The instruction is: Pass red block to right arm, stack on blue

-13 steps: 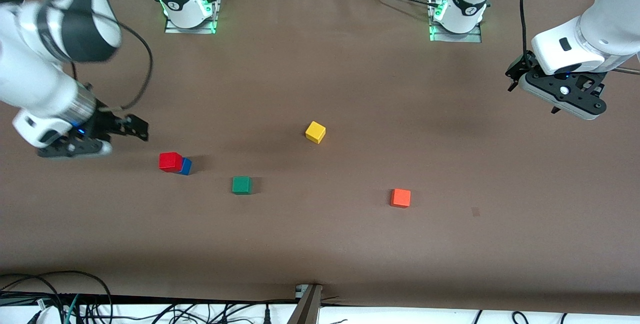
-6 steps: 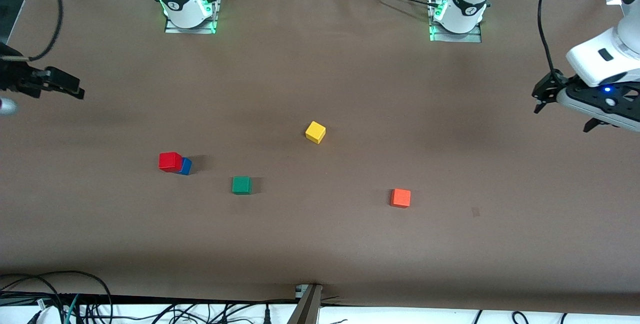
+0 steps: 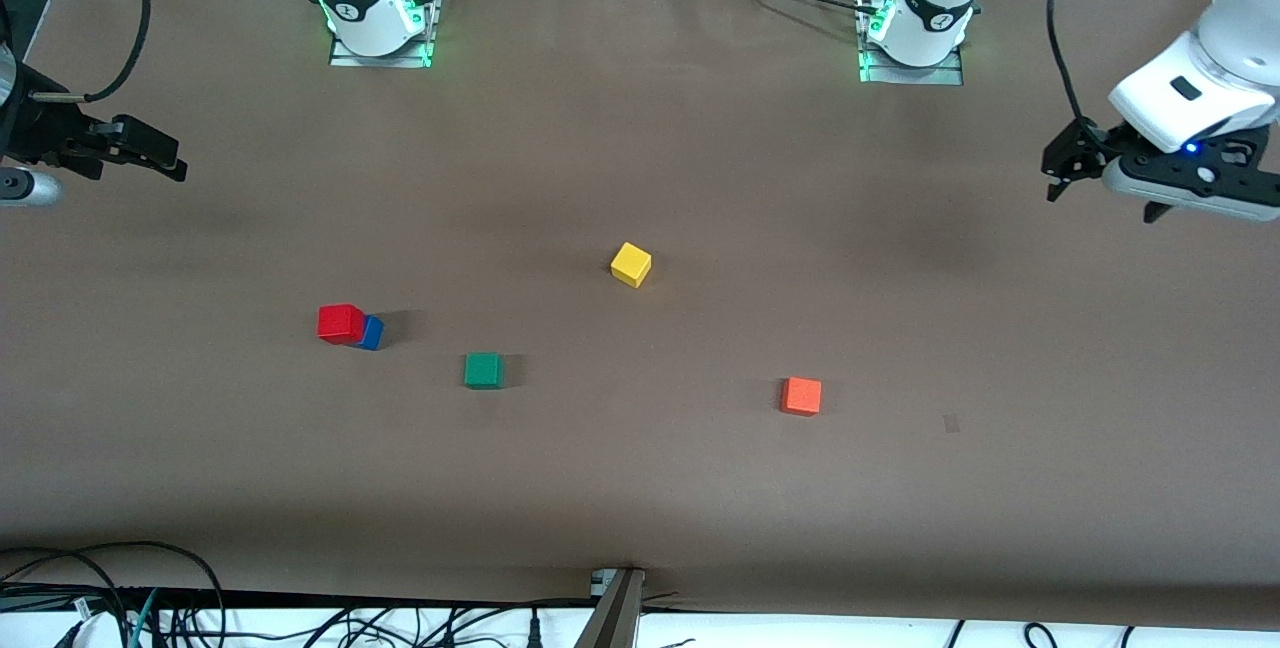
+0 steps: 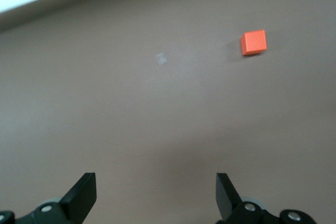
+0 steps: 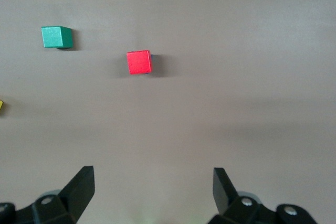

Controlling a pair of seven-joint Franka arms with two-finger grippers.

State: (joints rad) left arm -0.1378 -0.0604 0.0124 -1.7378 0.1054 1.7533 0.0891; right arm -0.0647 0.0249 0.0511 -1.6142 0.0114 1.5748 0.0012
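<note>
The red block sits on top of the blue cube, set a little off-centre, in the half of the surface toward the right arm's end, with a green cube just beside the stack. The right pincer hangs over the surface's edge at the right arm's end, fingers spread and holding nothing. The left pincer hangs over the edge at the left arm's end, likewise spread and empty.
</note>
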